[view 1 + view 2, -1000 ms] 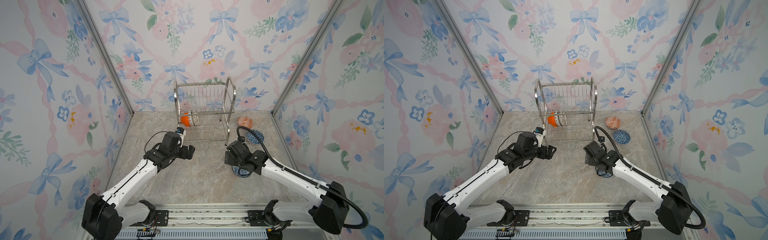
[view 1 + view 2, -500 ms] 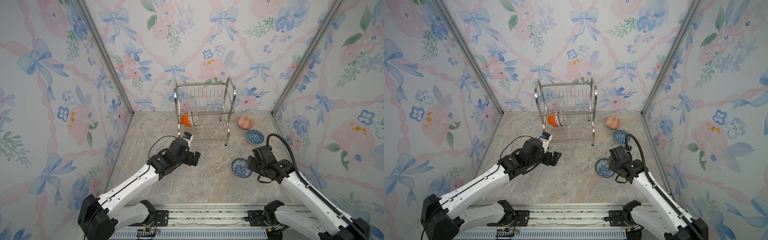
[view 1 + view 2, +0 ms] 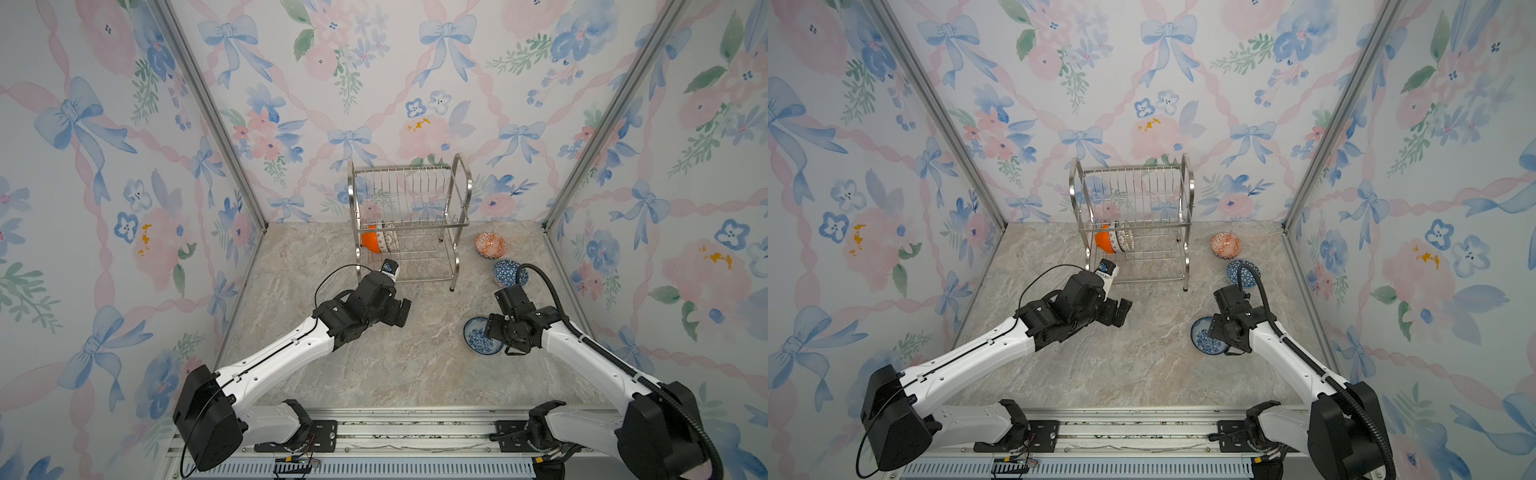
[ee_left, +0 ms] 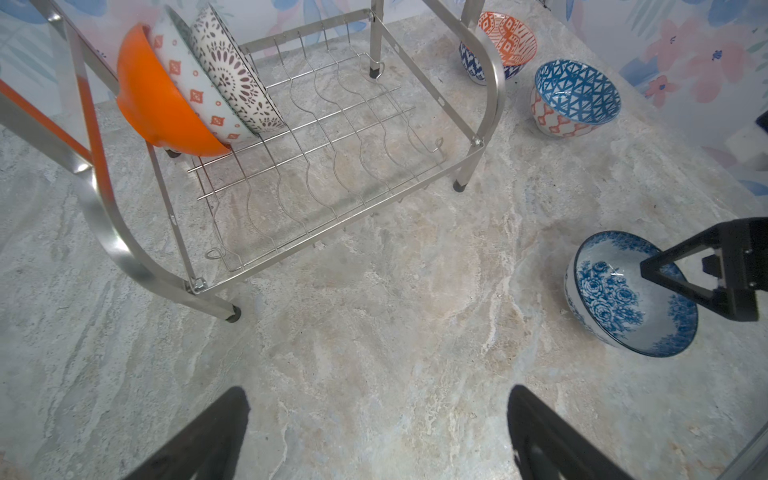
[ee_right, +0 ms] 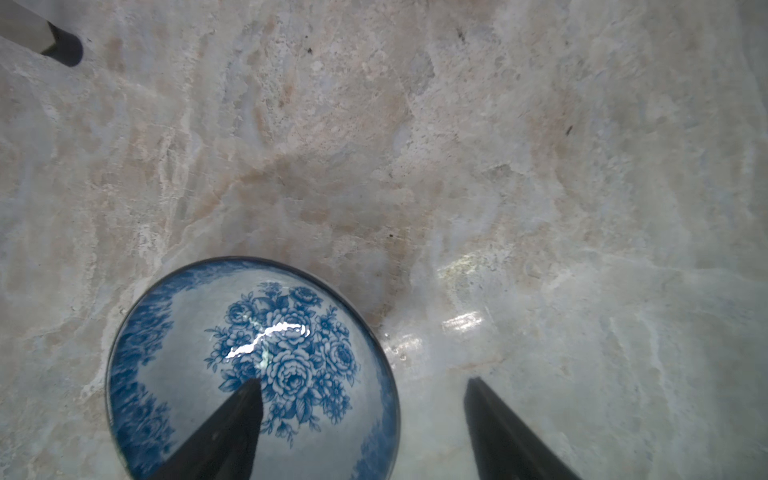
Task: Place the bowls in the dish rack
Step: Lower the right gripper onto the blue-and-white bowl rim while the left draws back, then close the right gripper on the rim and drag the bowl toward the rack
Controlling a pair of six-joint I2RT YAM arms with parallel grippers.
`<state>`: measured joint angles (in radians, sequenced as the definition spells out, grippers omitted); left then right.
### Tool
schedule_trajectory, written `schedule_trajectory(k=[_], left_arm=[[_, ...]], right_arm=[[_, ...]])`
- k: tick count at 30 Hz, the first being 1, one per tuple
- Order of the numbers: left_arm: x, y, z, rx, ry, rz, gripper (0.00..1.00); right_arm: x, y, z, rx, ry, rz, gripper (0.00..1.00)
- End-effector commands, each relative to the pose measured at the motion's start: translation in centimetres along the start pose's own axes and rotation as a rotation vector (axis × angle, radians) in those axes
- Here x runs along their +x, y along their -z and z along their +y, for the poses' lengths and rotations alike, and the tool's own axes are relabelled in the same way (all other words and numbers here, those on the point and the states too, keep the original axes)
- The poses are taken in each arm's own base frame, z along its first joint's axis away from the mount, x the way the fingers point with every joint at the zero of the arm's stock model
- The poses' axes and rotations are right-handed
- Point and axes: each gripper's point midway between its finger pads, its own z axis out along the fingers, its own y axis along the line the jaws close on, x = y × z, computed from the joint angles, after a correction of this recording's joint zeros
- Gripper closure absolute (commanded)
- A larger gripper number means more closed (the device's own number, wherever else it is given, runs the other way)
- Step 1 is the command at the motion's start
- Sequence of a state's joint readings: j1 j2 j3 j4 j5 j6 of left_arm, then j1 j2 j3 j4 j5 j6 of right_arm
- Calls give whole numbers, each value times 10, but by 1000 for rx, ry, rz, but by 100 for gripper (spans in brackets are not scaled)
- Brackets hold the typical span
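Floral wallpaper (image 3: 374, 83) with blue bows closes in three sides of a marbled table (image 3: 395, 374). At the back, close to the rear wall, stands the dish rack (image 3: 405, 195), two wire tiers between curved steel frames.

The left end effector (image 3: 402, 311) hangs over the table in front of the rack, its jaws spread wide and holding nothing. The right end effector (image 5: 363, 382) is down at the blue-white floral bowl (image 5: 249, 353), which sits upright on the table, in front of the rack and to its right in both top views. One finger (image 5: 232, 415) dips inside the bowl and the other finger (image 5: 498, 424) stands outside the rim. The jaws are apart, not clamped on it.

Three bowls stand on edge at the left end of the lower tier, touching. The plain orange bowl (image 4: 158, 108) is outermost, then a white bowl with orange diamonds (image 4: 195, 87), then the white bowl with dark lattice (image 4: 232, 75).

Right of the rack, on the table, sit the orange-red patterned bowl (image 3: 491, 245) and, just in front of it, the dark-blue triangle bowl (image 3: 505, 272).
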<state>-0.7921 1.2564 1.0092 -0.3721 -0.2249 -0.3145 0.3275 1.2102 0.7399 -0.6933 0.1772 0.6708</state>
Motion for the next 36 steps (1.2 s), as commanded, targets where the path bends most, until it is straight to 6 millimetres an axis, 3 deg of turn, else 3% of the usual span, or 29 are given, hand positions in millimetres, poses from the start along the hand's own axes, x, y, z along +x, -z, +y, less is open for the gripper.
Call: schedule_trajectory(k=[1,7,10,16,20,25,30,36], left_arm=[[2,-1,3,-39,-35,3,2],[0,2,7,-70,-51,-12,2],[1,1,10,-90,-69,-9,2],[-2,2,17,-133,-96,-19,2],[-7,9,29,-188,-76,-50,2],[0,7,28,-118,-48,-21,2],[10,8,49,-64,128,3,2],[10,14,63,-87,144,-11,2]], right_arm=[[6,-12,-3,-5,4,27,25],[9,-23,3,-27,-2,62,41],[10,-26,7,-42,5,73,55],[3,-18,26,-75,37,57,76],[-3,-5,59,-115,102,41,83],[0,1,118,-173,180,46,86],[9,-6,176,-229,237,69,88],[29,-26,209,-262,271,130,87]])
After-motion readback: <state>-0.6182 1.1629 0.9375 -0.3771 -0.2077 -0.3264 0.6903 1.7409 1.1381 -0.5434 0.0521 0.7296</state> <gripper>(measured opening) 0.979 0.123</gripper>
